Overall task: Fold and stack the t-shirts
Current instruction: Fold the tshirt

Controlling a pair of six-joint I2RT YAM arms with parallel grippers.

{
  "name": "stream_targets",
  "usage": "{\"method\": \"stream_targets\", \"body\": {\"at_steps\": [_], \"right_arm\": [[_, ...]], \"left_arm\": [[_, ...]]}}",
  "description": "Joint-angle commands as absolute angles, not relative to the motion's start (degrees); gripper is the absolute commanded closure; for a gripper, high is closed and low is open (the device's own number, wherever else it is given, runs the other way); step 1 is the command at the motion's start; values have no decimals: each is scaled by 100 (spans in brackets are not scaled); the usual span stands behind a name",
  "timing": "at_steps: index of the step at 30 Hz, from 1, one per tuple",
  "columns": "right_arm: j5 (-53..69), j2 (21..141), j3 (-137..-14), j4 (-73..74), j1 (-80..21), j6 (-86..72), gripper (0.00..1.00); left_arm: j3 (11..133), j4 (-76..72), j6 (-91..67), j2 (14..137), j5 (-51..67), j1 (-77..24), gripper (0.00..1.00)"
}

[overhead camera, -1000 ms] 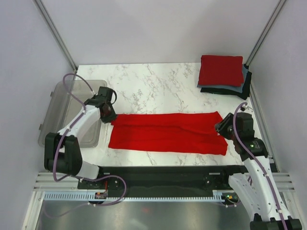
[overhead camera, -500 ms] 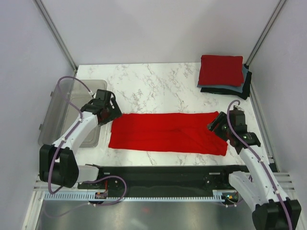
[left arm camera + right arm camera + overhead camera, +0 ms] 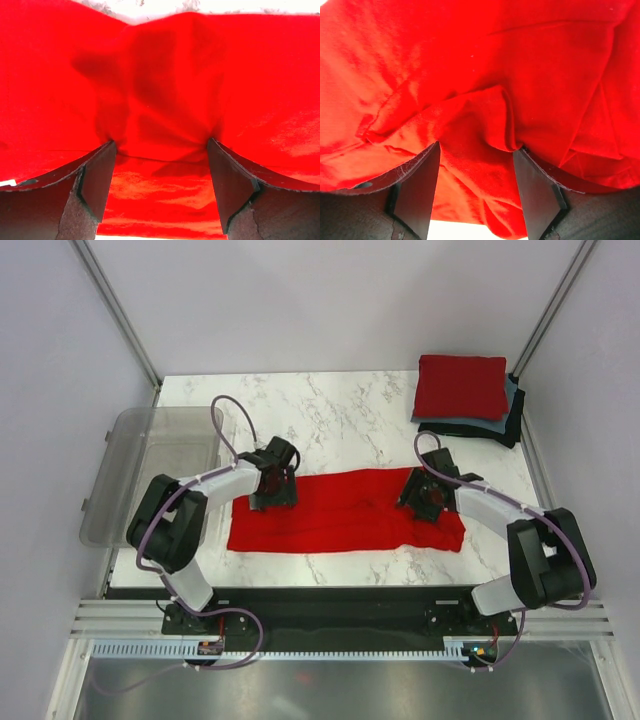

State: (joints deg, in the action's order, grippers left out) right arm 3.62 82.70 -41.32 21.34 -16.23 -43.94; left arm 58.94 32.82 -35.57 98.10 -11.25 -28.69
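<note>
A bright red t-shirt [image 3: 340, 512] lies folded into a long strip across the front of the table. My left gripper [image 3: 272, 490] is open and pressed down on the strip's left part. In the left wrist view [image 3: 160, 145] red cloth [image 3: 165, 90] fills the gap between its fingers. My right gripper [image 3: 422, 498] is open and pressed on the strip's right part. In the right wrist view [image 3: 477, 147] a wrinkled fold of red cloth [image 3: 470, 120] bunches between its fingers. A folded red t-shirt [image 3: 460, 385] tops a stack on a grey-blue one [image 3: 462, 424] and a black one [image 3: 508, 423].
A clear grey plastic bin [image 3: 150, 470] stands at the table's left edge, beside the left arm. The stack sits at the back right corner near the wall post. The marble tabletop [image 3: 330, 425] shows between the strip and the stack.
Both arms swung inward from the strip's ends onto the cloth. The left gripper moved right, the right gripper moved left. The strip's right end is drawn in a little.
</note>
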Motion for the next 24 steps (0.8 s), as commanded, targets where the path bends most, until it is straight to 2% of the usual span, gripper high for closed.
{"method": "stream_targets", "body": {"at_steps": [1, 6, 10, 15, 18, 22, 24], "right_arm": [[334, 8962, -4217, 1749, -1670, -4474, 32], [693, 10254, -5315, 1792, -1740, -4158, 32], [1333, 11484, -6693, 1977, -2055, -4148, 32], [1573, 12470, -8285, 2503, -2320, -4061, 31], [1231, 13243, -9620, 3073, -2276, -3815, 30], [1134, 14699, -12016, 3620, -2197, -3437, 29], [1125, 15150, -12714, 3752, -2171, -3314, 27]], "left_arm": [[5635, 3225, -3867, 9905, -1116, -2892, 20], [4836, 3225, -4104, 9591, -879, -2961, 20], [4264, 3217, -4280, 9011, -704, -3006, 20], [3886, 3199, -4535, 8640, -352, -3128, 20], [3692, 3129, -4772, 8447, -115, -3304, 20], [3130, 2016, -5123, 8271, 1131, -3401, 22], [3067, 1899, -5422, 8279, 1125, -3663, 22]]}}
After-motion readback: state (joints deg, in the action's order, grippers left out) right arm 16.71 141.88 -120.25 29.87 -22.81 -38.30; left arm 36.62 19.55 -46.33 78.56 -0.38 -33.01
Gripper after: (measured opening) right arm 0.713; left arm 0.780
